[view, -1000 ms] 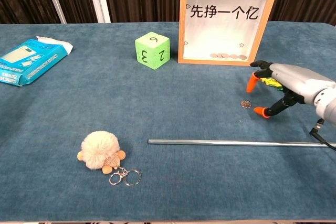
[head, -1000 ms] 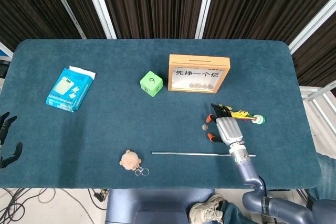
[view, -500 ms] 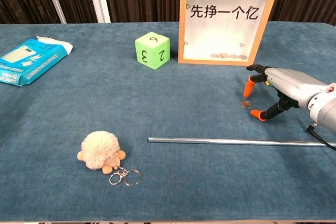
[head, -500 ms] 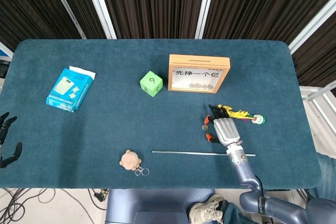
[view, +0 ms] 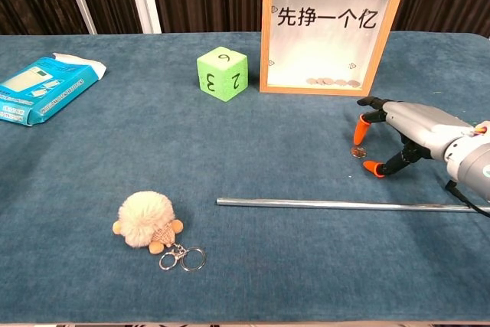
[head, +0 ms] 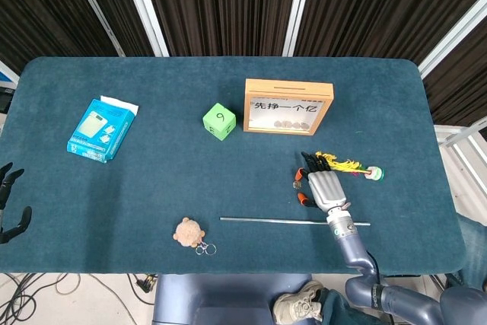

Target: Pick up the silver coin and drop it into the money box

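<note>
silver coin [view: 358,152] | small, round, flat on cloth | right robot hand [view: 398,132] fingers spread above

Head view looked steeply down from above the near edge, covering the whole table [head: 152,112]. Chest view sat low, nearer, facing across it. Both included the money box [head: 288,106] and green die [view: 222,73].

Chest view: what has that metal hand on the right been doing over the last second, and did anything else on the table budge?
The right hand has slid leftward and lowered, so its orange-tipped fingers now bracket the silver coin, which lies on the cloth, not yet lifted. The metal rod shifted slightly away from the near edge; the money box, green die, plush keychain and blue packet stayed put, as did the left hand.
</note>
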`<control>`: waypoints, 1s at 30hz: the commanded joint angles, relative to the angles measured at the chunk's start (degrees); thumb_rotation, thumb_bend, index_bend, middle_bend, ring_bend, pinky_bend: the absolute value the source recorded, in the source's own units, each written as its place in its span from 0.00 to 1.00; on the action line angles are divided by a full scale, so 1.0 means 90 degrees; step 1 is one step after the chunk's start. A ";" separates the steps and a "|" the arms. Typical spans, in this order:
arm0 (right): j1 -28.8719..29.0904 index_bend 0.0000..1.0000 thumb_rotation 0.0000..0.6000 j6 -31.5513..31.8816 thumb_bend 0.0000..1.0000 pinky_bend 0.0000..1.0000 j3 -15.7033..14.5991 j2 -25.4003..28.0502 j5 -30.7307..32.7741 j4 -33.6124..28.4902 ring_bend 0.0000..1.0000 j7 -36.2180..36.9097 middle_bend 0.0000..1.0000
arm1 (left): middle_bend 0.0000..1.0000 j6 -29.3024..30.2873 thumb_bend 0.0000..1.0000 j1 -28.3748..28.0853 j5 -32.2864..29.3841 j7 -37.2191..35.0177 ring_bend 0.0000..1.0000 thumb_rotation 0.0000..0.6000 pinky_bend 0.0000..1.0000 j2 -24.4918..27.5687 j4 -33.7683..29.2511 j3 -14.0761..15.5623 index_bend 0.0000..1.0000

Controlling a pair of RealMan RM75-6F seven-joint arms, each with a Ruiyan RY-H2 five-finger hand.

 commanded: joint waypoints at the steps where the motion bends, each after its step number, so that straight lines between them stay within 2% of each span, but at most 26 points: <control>1: -0.0003 0.43 1.00 0.0002 0.40 0.00 -0.0003 0.0001 0.0011 -0.0003 0.00 -0.0019 0.02 | 0.01 -0.0004 0.43 -0.0002 0.0002 0.0002 0.00 1.00 0.05 0.0002 -0.0001 0.0001 0.15; 30: -0.0040 0.44 1.00 0.0060 0.40 0.00 -0.0083 -0.0064 -0.0007 -0.0017 0.00 -0.0045 0.02 | 0.01 -0.0028 0.43 -0.0003 -0.0038 0.0043 0.00 1.00 0.05 0.0003 -0.0018 -0.0010 0.15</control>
